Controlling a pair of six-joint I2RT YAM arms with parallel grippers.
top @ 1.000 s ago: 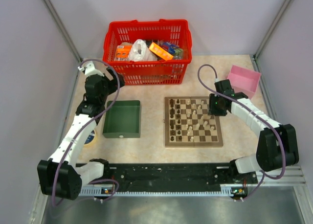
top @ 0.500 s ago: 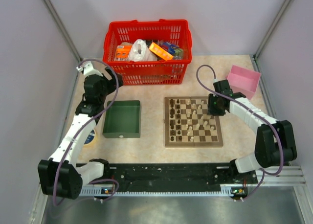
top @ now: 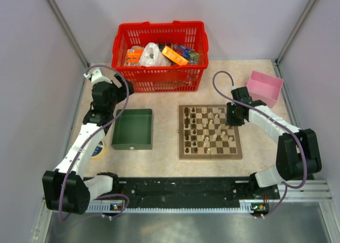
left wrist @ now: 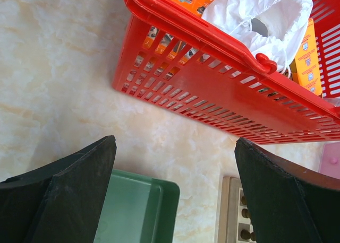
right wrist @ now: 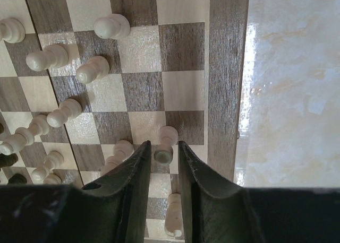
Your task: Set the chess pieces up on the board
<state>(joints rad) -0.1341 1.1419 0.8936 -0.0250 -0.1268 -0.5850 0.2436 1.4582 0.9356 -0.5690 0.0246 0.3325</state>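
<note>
The board [top: 210,155] lies right of centre, with dark chess pieces [top: 187,127] along its left columns and pale ones scattered over the middle. My right gripper [top: 232,118] is low over the board's far right corner. In the right wrist view its jaws [right wrist: 163,145] are narrowly open around a pale piece [right wrist: 167,142] that stands upright, its top toward the camera, a thin gap on each side. Other pale pieces [right wrist: 93,69] stand to the left, near the rim [right wrist: 228,68]. My left gripper [left wrist: 175,147] hangs wide open and empty above the table by the green tray's [left wrist: 138,211] far corner.
A red basket [top: 159,28] of packets stands at the back, close in front of the left gripper. The green tray [top: 132,111] sits left of the board. A pink box [top: 264,86] is at the back right. A round roll [top: 97,149] lies by the left arm.
The right gripper's jaws have narrowed around the standing pale piece and its wrist has shifted slightly toward the board's corner. The left arm has barely moved.
</note>
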